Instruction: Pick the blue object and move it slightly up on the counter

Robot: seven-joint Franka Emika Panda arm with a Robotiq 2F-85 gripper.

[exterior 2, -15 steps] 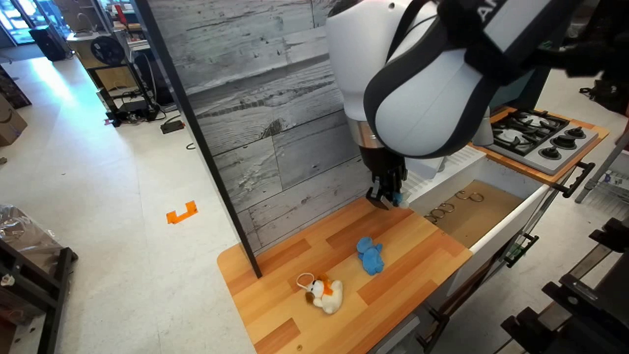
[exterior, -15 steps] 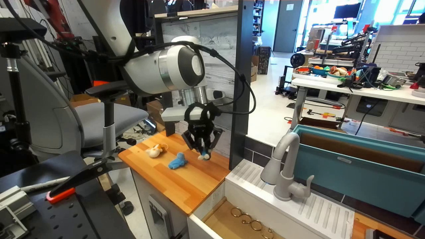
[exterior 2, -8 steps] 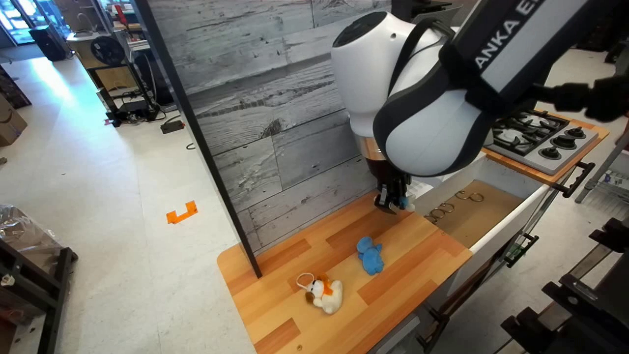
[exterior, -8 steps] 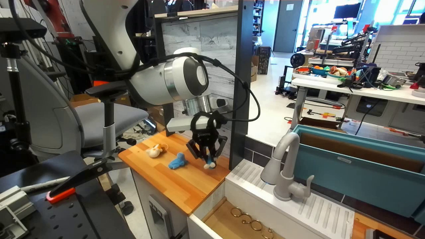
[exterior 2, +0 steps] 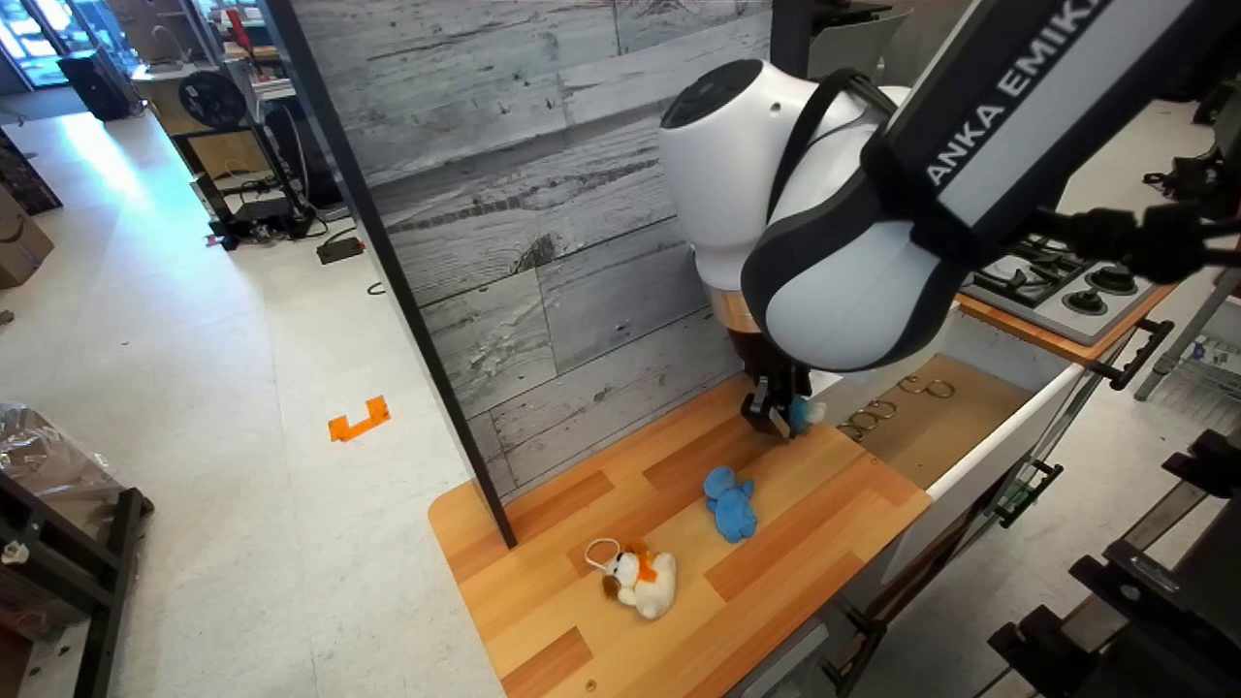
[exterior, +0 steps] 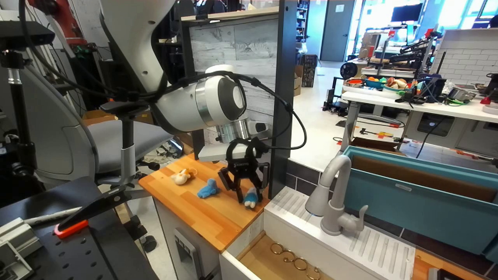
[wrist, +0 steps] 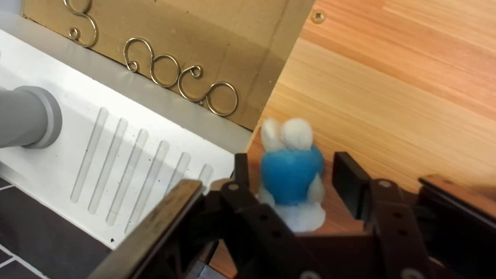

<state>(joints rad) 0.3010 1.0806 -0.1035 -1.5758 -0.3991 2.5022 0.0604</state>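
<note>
The light-blue lumpy plush that fits the blue object (exterior: 208, 189) lies on the wooden counter (exterior 2: 824, 504), apart from the gripper, in both exterior views. A separate blue-and-white toy (wrist: 291, 176) appears to rest on the counter's corner beside the sink, white feet toward the counter edge in the wrist view. Around this toy stands my gripper (wrist: 292, 166), open, one finger on each side. A gap shows between the toy and the right-hand finger (wrist: 348, 182); a narrower one shows on the left. In an exterior view the gripper partly hides this toy (exterior 2: 803, 415).
A cream dog plush (exterior 2: 652, 586) with an orange scarf lies farther along the counter. A grey wood-plank panel (exterior 2: 582, 291) rises behind the gripper. Beside the counter are a white ribbed drainboard (wrist: 124, 170), a grey faucet (exterior: 330, 217) and a basin holding metal curls (wrist: 164, 71).
The gripper has come down toward the counter corner near the sink, carrying the blue-and-white toy, then its fingers have spread off it. The light-blue plush and the dog have stayed put.
</note>
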